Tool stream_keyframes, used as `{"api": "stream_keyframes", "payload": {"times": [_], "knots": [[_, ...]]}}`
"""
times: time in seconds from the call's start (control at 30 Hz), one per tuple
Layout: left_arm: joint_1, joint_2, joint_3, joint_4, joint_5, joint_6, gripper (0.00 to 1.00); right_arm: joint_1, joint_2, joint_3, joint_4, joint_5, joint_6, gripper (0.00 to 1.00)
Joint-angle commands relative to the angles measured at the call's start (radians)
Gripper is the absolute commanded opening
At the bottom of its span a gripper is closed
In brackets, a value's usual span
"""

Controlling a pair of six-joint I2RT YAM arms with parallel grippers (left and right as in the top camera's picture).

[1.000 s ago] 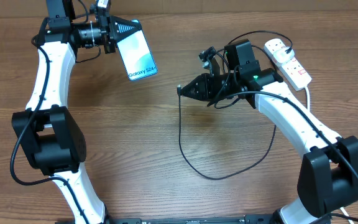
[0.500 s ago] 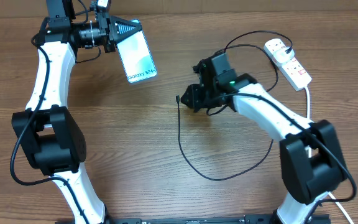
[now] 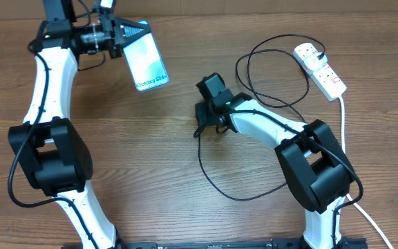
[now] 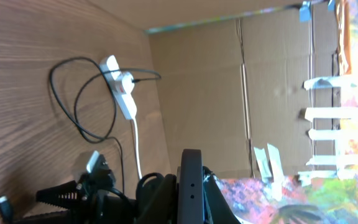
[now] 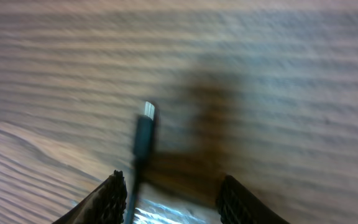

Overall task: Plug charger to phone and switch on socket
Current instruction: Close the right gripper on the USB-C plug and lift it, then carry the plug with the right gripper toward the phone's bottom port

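At 11 o'clock on the table [image 3: 137, 173], your left gripper [image 3: 126, 31] is clamped on one short end of the phone [image 3: 146, 63]. The phone is tilted, its pale blue screen up and its lettering at the free end. Near centre sits the right gripper [image 3: 200, 126]. Only the right wrist view shows its fingers [image 5: 112, 194] apart, with the charger [image 3: 200, 155] connector tip [image 5: 148, 112] just beside one. The left wrist view shows the phone edge-on. The socket [image 3: 321, 69] lies at 2 o'clock by the far edge. Bare wood separates phone and tip.

Wooden table [image 3: 137, 173]: looped charger [image 3: 244, 198], socket [image 3: 321, 69], white cord [image 3: 342, 114] on it.
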Motion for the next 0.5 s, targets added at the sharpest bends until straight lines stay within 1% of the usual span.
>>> {"api": "stream_keyframes", "payload": {"times": [0.0,0.13,0.37,0.47], "knots": [[0.032,-0.007,0.016,0.004,0.049,-0.010,0.04,0.006,0.034,0.043,0.016,0.051,-0.020,0.47],[0.038,-0.007,0.016,0.004,0.049,-0.011,0.04,0.020,0.050,0.043,0.039,0.064,-0.023,0.45],[0.037,-0.007,0.016,0.004,0.048,-0.010,0.04,0.084,0.113,0.043,0.077,0.184,-0.028,0.43],[0.037,-0.007,0.016,0.003,0.052,-0.011,0.04,0.108,0.114,0.043,0.055,0.210,-0.001,0.43]]}}
